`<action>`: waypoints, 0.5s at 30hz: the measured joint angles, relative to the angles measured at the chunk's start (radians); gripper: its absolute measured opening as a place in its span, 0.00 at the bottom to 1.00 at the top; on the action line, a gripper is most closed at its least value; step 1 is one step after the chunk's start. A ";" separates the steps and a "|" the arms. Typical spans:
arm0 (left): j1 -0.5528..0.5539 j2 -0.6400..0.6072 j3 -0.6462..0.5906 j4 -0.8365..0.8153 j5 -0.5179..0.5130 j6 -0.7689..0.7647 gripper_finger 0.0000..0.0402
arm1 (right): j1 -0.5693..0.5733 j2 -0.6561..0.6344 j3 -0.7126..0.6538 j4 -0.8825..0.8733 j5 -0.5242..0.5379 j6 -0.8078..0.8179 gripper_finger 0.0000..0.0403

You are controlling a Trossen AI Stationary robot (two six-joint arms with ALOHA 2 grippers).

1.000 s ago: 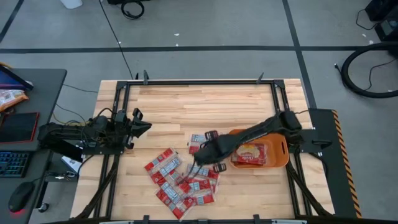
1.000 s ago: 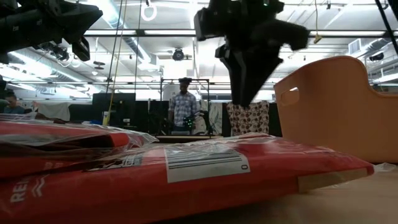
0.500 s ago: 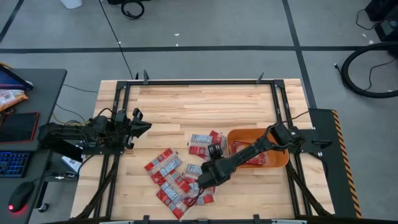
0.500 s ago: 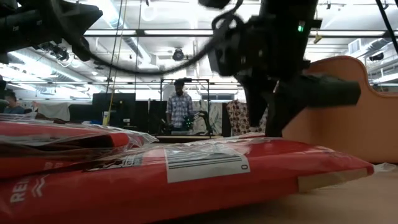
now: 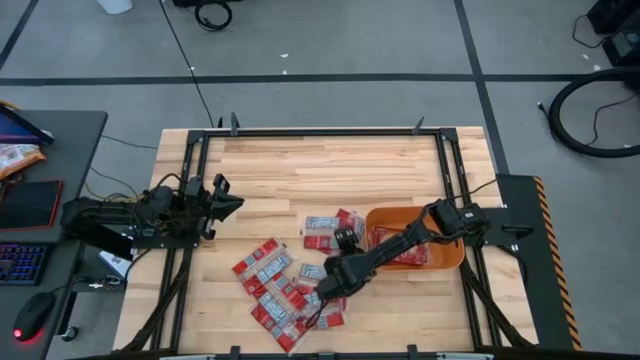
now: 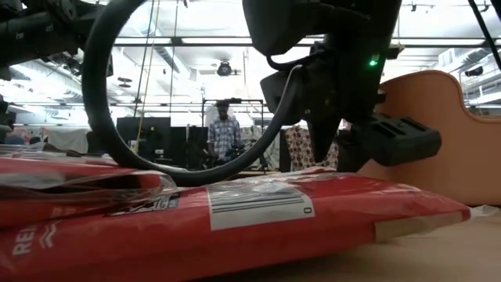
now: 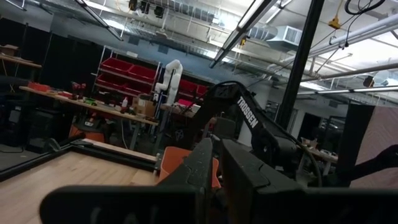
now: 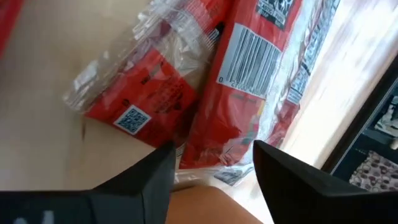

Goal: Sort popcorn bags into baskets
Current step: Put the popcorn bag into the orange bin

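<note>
Several red popcorn bags with white labels lie in a loose pile (image 5: 283,290) on the near middle of the table; two more (image 5: 325,228) lie beside the orange tub (image 5: 455,235), which holds some bags (image 5: 405,256). My right gripper (image 5: 325,288) reaches across from the tub and is low over the two bags beside it. It is open, and in the right wrist view its fingers (image 8: 212,149) stand on either side of one end of a barcode-labelled bag (image 8: 242,87). My left gripper (image 5: 228,198) waits shut at the table's left side. My right gripper comes at the two bags slanting down from the table's right. Its open fingers (image 8: 158,177) straddle the end (image 8: 208,146) of a bag that lies flat. Whether the fingers touch it, I cannot tell.
The tub stands at the table's right, close behind the right arm, with its tall wall (image 6: 438,133) next to the gripper. A red bag (image 6: 258,219) fills the foreground of the low view. Bare wood stretches across the far half of the table. A person stands in the room beyond.
My right gripper has moved down over the two bags beside the tub, most of it in the first half second. The bags have stayed where they were.
</note>
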 joint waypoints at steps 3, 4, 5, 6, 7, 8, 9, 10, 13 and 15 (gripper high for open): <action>0.000 0.000 0.000 0.000 0.000 0.000 0.09 | -0.005 0.000 0.000 0.009 0.025 -0.005 0.49; 0.000 0.000 0.000 0.000 0.000 0.000 0.09 | -0.008 0.000 0.000 0.008 0.034 -0.012 0.47; 0.000 0.000 0.000 0.000 0.000 0.000 0.09 | -0.011 0.000 0.000 0.007 0.038 -0.024 0.45; 0.000 0.000 0.000 0.000 0.000 0.000 0.09 | -0.013 0.000 0.000 0.008 0.040 -0.033 0.44; 0.000 0.000 0.000 0.000 0.000 0.000 0.09 | -0.017 0.000 -0.001 0.010 0.041 -0.043 0.42; 0.000 0.000 0.000 0.000 0.000 0.000 0.09 | -0.021 0.000 -0.006 0.022 0.041 -0.054 0.41; 0.000 0.000 0.000 0.000 0.000 0.000 0.09 | -0.025 0.000 -0.012 0.038 0.041 -0.059 0.39; 0.000 0.000 0.000 0.000 0.000 0.000 0.09 | -0.030 0.000 -0.019 0.048 0.040 -0.064 0.37; 0.000 0.000 0.000 0.000 0.000 0.000 0.09 | -0.044 -0.002 -0.041 0.075 0.022 -0.076 0.31; 0.000 0.000 0.000 0.000 0.000 0.000 0.09 | -0.052 -0.002 -0.058 0.096 0.022 -0.075 0.24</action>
